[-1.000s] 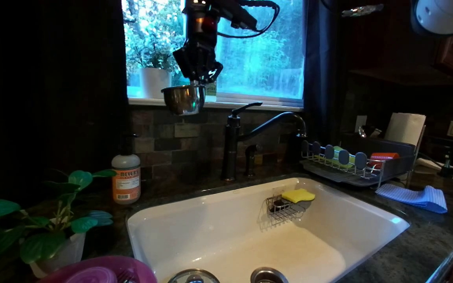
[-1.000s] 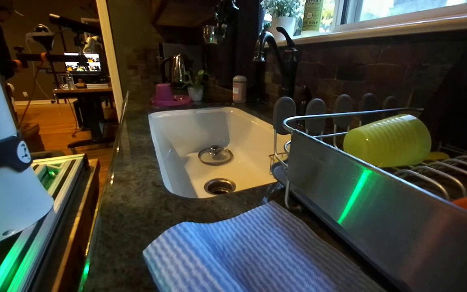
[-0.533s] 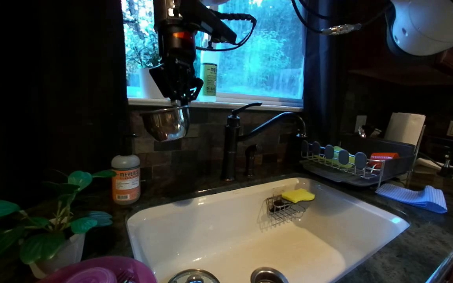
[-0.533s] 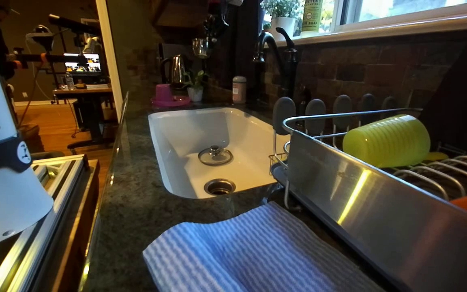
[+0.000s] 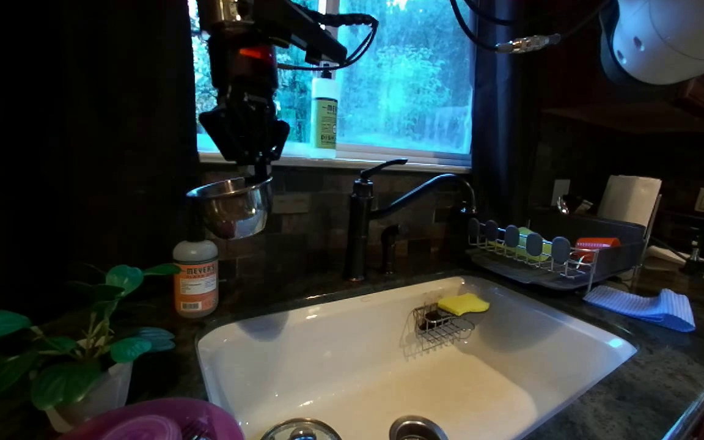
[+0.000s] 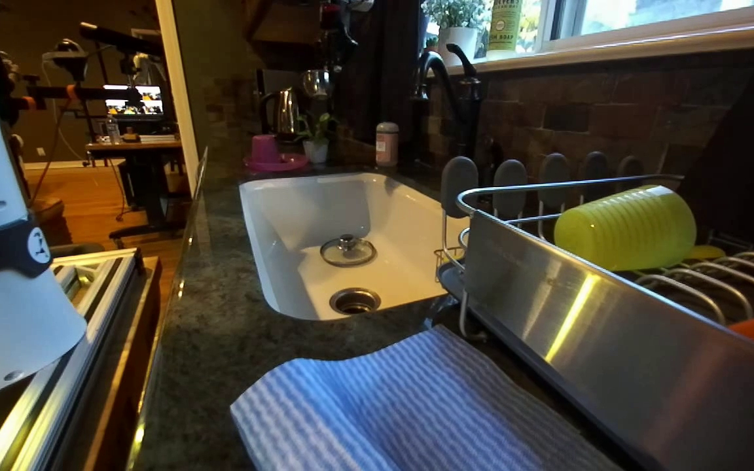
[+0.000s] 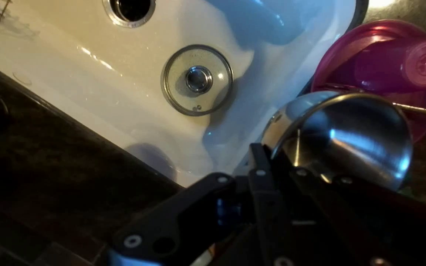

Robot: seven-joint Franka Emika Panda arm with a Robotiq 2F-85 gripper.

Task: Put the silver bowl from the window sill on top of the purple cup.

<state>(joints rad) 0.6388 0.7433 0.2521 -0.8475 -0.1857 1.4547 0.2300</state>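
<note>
A: ok what moved? In an exterior view the silver bowl [image 5: 233,211] has dropped: a second ago it overlapped the window sill [image 5: 443,167], now it hangs below it, further over toward the counter plant [image 5: 69,379]. The gripper [image 5: 259,174] has it pinched by the rim.

B: Yep. In an exterior view it's sunk a bit too, hanging in the air apart from the purple cup [image 6: 264,149]. Cup's sitting bottom-up on a purple plate [image 6: 293,161], so imo pickup's done, we're mid-carry, and the actual stacking is left.

A: Wrist view agrees: rim nipped, bowl overlapping the plate in the picture, cup just past it. I'd guess a bit more sideways travel, then lower. One-edge hold, so it could tip when it lands.

B: Counts, same order: one bowl, one orange-labelled bottle [image 5: 196,281], one green-labelled bottle [image 5: 325,116], one yellow sponge [image 5: 463,304], one counter plant. Next, one purple cup, one purple plate, one white-potted sill plant [image 6: 460,38]. Wrist: one glass lid [image 7: 198,79], lying in the one sink [image 7: 68,81].
</note>
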